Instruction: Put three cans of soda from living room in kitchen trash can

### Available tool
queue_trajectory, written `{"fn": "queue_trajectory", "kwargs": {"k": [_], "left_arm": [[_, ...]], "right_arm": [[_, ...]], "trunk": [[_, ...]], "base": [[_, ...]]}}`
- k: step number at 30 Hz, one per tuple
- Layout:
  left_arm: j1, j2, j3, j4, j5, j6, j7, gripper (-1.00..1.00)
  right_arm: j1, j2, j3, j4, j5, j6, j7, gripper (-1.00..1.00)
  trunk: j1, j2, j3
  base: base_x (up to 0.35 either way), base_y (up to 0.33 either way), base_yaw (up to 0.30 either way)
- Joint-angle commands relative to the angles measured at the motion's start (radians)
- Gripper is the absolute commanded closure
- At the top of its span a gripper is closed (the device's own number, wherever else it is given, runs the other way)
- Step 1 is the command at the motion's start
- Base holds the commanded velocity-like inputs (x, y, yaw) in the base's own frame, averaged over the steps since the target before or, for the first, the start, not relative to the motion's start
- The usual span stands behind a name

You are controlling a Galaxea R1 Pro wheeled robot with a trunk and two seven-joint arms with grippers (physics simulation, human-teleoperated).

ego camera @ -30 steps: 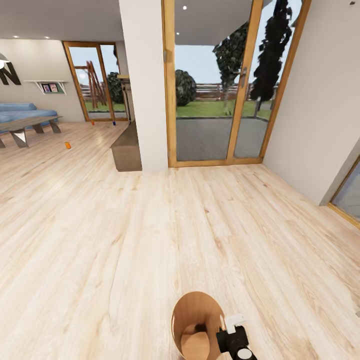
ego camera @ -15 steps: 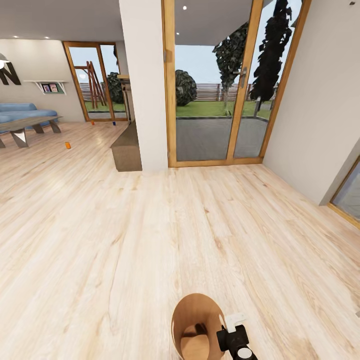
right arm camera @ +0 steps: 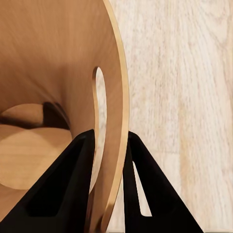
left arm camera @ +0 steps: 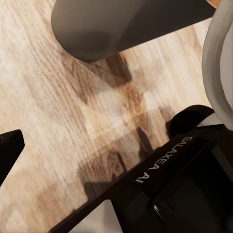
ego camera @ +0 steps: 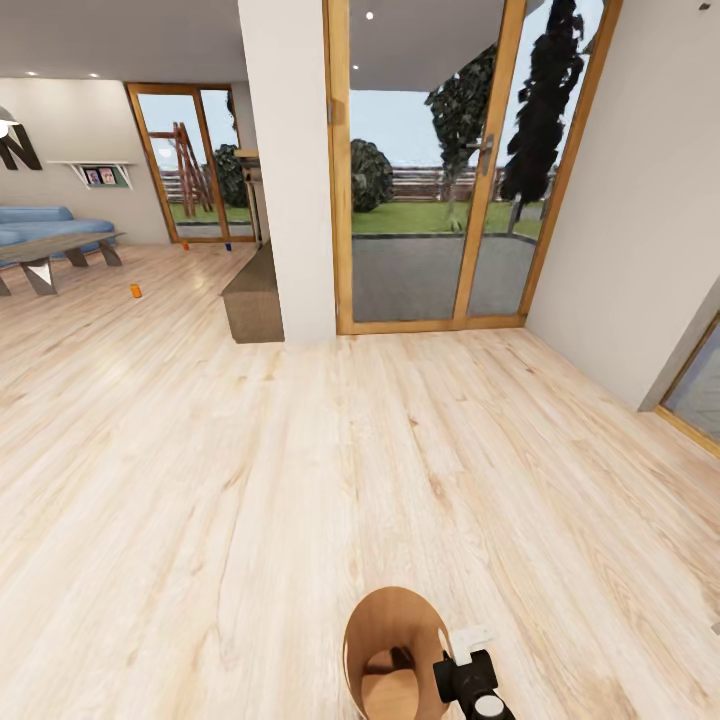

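Brown-lined tash can (ego camera: 392,650) at six o'clock, low in the head view, wall pinched by the right pincer (right arm camera: 108,145), one black finger inside the rim and one outside. Far off at ten o'clock, well apart from that pincer: one orange can of soda (ego camera: 136,290) upright on the plank floor (ego camera: 300,480) near the low table (ego camera: 60,248), left arm likely the nearer. Left pincer's state: cannot tell.

A home's living room — light plank floor (ego camera: 300,480), blue sofa (ego camera: 45,228), wood-framed glass doors (ego camera: 440,180) onto a garden.
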Motion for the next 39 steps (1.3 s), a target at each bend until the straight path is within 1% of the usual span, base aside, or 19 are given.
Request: {"fn": "queue_trajectory", "kwargs": {"k": [1,12,15,16,18,20,21,24,25,30,35,39], "left_arm": [[0.0,0.0,0.0,-0.001,0.0,0.0,0.0,-1.0],[0.0,0.001,0.0,-0.001,0.001,0.0,0.0,-1.0],[0.0,0.001,0.0,-0.001,0.0,0.0,0.0,-1.0],[0.0,0.001,0.001,-0.001,0.0,0.0,0.0,-1.0],[0.0,0.001,0.002,-0.001,0.0,0.0,0.0,-1.0],[0.0,0.002,0.002,-0.001,0.0,0.0,0.0,-1.0],[0.0,0.002,0.004,0.0,0.0,0.0,0.0,-1.0],[0.0,0.002,0.006,0.001,0.001,0.001,0.0,-1.0],[0.0,0.002,0.006,0.001,0.001,0.0,0.0,-1.0],[0.0,0.002,0.007,0.001,0.002,0.0,0.0,-1.0],[0.0,0.002,0.008,0.001,0.002,0.0,0.0,-1.0],[0.0,0.002,0.009,0.001,0.002,0.0,0.0,-1.0]], "right_arm": [[0.001,0.0,0.001,0.006,-0.007,0.002,0.004,1.0],[0.001,0.001,0.001,-0.011,-0.004,0.01,0.007,1.0],[0.001,0.001,0.002,-0.06,-0.004,0.063,0.009,1.0],[0.001,0.001,0.003,-0.101,-0.004,0.097,0.009,1.0],[0.002,0.002,0.002,-0.165,-0.006,0.14,0.009,1.0],[0.002,0.002,0.001,-0.205,-0.007,0.168,0.009,1.0],[0.002,0.002,0.001,-0.247,-0.008,0.204,0.009,1.0],[0.002,0.002,0.001,-0.285,-0.009,0.234,0.009,1.0],[0.002,0.002,0.001,-0.313,-0.01,0.247,0.01,1.0],[0.002,0.002,0.001,-0.336,-0.01,0.264,0.011,1.0],[0.002,0.003,0.001,-0.43,-0.014,0.347,0.034,1.0],[0.003,0.005,0.001,-0.483,-0.016,0.379,0.055,1.0]], "trunk": [[0.0,0.0,0.0],[0.0,0.0,0.0],[0.0,0.0,0.0],[0.0,0.0,0.0],[0.0,0.0,0.0],[0.0,0.0,0.0],[0.0,0.0,0.0],[0.0,0.0,0.0],[0.0,0.0,0.0],[0.0,0.0,0.0],[0.0,0.0,0.0],[0.0,0.0,0.0]], "base": [[0.0,0.0,0.0],[0.0,0.0,0.0],[0.0,0.0,0.0],[0.0,0.0,0.0],[0.0,0.0,0.0],[0.0,0.0,0.0],[0.0,0.0,0.0],[0.0,0.0,0.0],[0.0,0.0,0.0],[0.0,0.0,0.0],[0.0,0.0,0.0],[0.0,0.0,0.0]]}}
